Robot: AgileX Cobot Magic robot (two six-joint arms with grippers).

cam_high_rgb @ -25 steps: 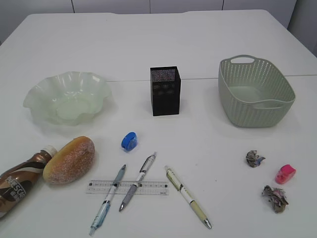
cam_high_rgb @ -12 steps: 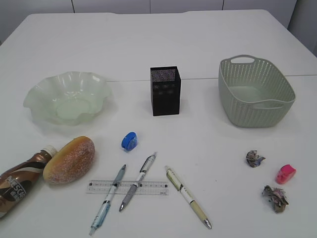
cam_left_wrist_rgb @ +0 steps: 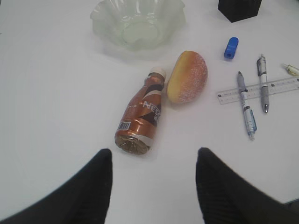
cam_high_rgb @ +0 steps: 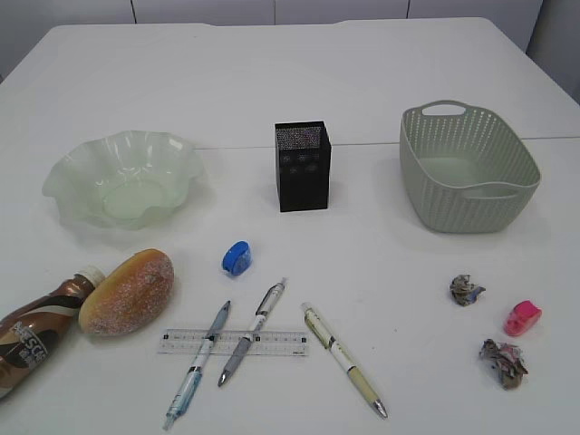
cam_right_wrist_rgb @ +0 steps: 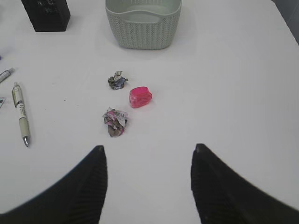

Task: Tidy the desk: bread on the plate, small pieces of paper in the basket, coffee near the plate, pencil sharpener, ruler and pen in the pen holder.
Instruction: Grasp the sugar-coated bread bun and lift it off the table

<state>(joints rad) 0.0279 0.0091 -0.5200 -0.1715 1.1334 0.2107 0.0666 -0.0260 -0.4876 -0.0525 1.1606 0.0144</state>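
White desk (cam_high_rgb: pixel 381 54): bread (cam_high_rgb: pixel 127 292) crowds the coffee (cam_high_rgb: pixel 41 328) at its front left corner. Coffee lies flat, cap toward the plate (cam_high_rgb: pixel 122 177). My left gripper (cam_left_wrist_rgb: pixel 152 186) and right gripper (cam_right_wrist_rgb: pixel 147 184) both gape, empty.

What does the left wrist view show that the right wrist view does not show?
Only the left wrist view: the plate, the bread, the lying coffee, the ruler and the blue sharpener. Only the right wrist view: the basket, the pink sharpener and two paper balls. Both: the pen holder and open gripper fingers.
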